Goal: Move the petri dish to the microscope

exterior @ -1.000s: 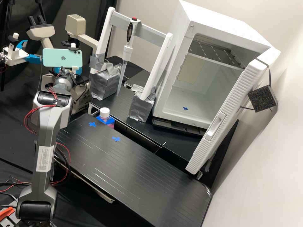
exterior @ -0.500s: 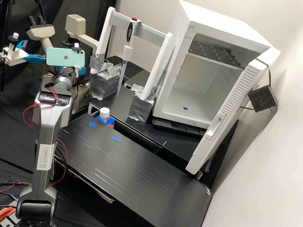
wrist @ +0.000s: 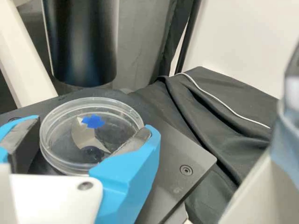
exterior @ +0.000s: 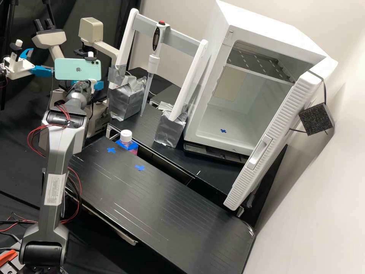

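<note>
White, blue-fingered tool (exterior: 98, 85): clamped on clear round petri dish (wrist: 65, 135)
Dish: over flat dark stage (wrist: 173, 147) of beige microscope (exterior: 91, 30)

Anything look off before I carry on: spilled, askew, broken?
The white cabinet door stands wide open in the high view, odd if it should be closed. Otherwise nothing stands out: the petri dish looks intact, and I see no spill.

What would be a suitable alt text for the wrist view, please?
The gripper holds a clear, round petri dish between its blue fingers at the microscope's dark, flat stage. A blue cross shows through the dish; a black cylinder and rumpled dark cloth are nearby.
</note>
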Motion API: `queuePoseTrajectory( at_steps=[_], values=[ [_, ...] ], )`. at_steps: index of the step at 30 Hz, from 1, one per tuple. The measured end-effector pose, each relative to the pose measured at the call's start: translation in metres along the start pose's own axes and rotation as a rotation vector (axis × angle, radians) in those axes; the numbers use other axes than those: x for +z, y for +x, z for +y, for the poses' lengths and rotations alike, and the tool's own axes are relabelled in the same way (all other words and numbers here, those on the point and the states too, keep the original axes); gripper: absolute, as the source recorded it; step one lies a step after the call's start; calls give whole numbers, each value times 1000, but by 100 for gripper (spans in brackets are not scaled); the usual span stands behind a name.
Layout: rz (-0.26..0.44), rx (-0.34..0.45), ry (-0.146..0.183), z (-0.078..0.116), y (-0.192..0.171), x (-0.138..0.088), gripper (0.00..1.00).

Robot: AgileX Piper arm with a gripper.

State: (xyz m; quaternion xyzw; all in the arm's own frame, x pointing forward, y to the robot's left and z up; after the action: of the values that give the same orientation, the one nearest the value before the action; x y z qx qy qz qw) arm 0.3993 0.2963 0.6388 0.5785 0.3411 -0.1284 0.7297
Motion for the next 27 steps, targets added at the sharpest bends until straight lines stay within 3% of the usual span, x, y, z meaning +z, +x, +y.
queuePoseTrajectory(
  at_steps=[3, 4, 6, 7, 8, 10, 15, 19, 23, 27],
  values=[
    [-3, -11, 20, -2, -9, 1, 100],
    [1, -13, -3, -1, -14, -1, 100],
    [5, -28, 9, -2, -24, 0, 100],
    [18, -37, 36, -2, -29, -1, 100],
    [31, -44, 38, -1, -35, -2, 100],
    [66, -58, 18, 1, -50, -5, 100],
    [139, -115, 32, -2, -81, -6, 100],
    [205, -142, 56, 3, -123, 0, 100],
    [231, -121, 71, 11, -167, 11, 100],
    [225, -72, 61, 9, -225, 33, 100]
  ],
)
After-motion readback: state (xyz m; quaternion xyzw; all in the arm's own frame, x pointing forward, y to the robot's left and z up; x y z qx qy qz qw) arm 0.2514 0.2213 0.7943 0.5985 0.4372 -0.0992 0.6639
